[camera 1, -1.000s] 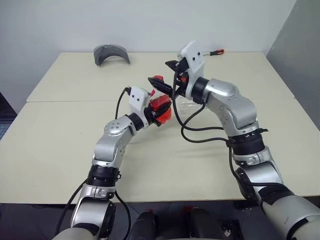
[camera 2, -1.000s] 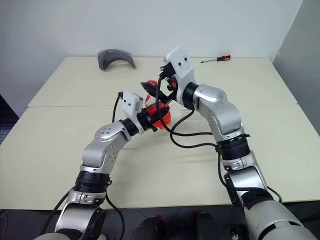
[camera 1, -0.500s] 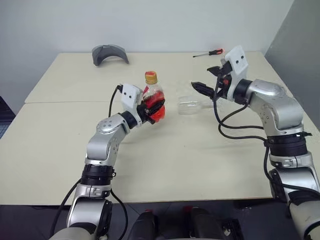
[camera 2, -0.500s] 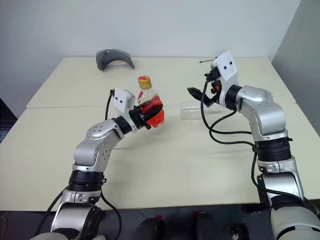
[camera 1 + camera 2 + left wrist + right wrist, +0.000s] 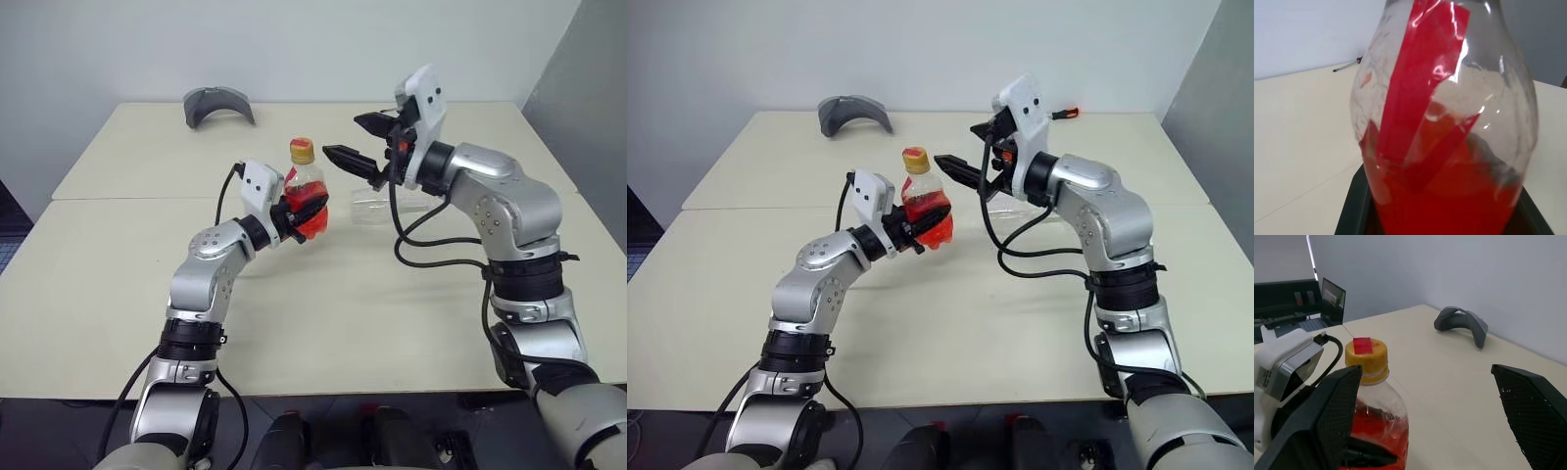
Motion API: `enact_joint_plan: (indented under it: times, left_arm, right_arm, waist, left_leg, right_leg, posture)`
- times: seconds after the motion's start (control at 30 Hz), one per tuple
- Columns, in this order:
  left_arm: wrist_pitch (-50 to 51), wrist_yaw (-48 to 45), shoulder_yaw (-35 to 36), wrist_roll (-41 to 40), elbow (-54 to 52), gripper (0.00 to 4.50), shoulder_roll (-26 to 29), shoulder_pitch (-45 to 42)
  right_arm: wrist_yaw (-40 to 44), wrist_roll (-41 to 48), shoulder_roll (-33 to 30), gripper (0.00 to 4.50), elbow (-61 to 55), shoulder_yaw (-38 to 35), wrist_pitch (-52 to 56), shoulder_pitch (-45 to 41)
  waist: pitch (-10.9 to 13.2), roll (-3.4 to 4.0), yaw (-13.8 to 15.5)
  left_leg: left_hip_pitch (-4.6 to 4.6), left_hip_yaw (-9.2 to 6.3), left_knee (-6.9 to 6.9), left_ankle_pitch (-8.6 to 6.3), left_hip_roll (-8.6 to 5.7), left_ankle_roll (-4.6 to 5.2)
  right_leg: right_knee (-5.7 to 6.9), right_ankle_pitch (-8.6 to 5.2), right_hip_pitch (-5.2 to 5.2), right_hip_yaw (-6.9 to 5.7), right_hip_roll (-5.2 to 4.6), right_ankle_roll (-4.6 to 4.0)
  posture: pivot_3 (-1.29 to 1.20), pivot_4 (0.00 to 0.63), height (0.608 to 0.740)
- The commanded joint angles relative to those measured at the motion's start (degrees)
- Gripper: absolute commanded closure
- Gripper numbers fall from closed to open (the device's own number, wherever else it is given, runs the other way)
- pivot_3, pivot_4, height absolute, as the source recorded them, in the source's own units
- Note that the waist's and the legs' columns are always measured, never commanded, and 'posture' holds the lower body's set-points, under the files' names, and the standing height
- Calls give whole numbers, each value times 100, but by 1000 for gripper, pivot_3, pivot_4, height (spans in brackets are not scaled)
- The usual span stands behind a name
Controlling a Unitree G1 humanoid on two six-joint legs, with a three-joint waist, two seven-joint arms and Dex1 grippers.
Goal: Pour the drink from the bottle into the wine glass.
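Two arms reach over a pale beige table (image 5: pixel 118 294) in the left eye view. The left gripper (image 5: pixel 302 211) is clamped on the lower body of the bottle (image 5: pixel 305 193), which is held upright above the table surface, near its middle seam. The bottle's yellow cap (image 5: pixel 302 151) is on; the red-orange drink (image 5: pixel 310 221) fills roughly the lower half. The right gripper (image 5: pixel 364 141) hovers just to the right of the cap at about cap height, fingers spread wide, tips pointing toward the bottle, not touching it. The wine glass (image 5: pixel 380 206) lies on its side on the table behind and below the right gripper, partly hidden by the arm and its cables. A grey curved object (image 5: pixel 218 104) sits at the far left of the table.

Right eye view: same layout. A screwdriver with an orange handle (image 5: pixel 1066 113) shows at the far edge, mostly behind the right wrist.

Left wrist view: bottle very close, with its red label (image 5: pixel 1420 88) running up the clear wall and the drink pooled at the bottom. Black finger (image 5: pixel 1354 210) pressed against the side of the bottle. The screwdriver lies on the table well beyond.

Right wrist view: both black fingers (image 5: pixel 1327 426) stand far apart, the bottle and open table in view between them. The capped bottle sits beside one finger, with the left gripper's white housing next to it. The grey curved object rests farther back.
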Motion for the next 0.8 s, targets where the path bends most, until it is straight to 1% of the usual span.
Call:
enact_joint_plan:
  times: [0.03,0.37,0.63,0.8]
  left_arm:
    - [-255,-128,9,-58,-134,3189,49,-238]
    - [-383,-242,-37,-51,-10,3207,14,-316]
    - [-426,-235,-51,-56,32,3216,-7,-346]
    - [-436,-217,-76,-67,3,3227,-34,-339]
  right_arm:
    - [-75,-96,90,0,100,9,-241,-259]
    - [37,-96,395,0,189,107,-297,-413]
    - [305,136,512,0,-80,154,-57,-387]
    - [205,87,687,0,138,157,-170,-585]
  waist:
    - [0,0,0]
    - [0,0,-1]
    - [0,0,-2]
    - [0,0,-8]
  left_leg:
    - [0,0,0,0,0,0]
    - [0,0,-1,0,0,0]
    - [0,0,0,0,0,0]
    - [0,0,-2,0,0,0]
  right_leg:
    - [0,0,0,0,0,0]
    - [1,0,-2,0,0,0]
    - [1,0,-2,0,0,0]
    - [3,0,-5,0,0,0]
  posture:
    - [0,150,740]
    - [0,150,740]
    - [0,150,740]
    - [0,150,740]
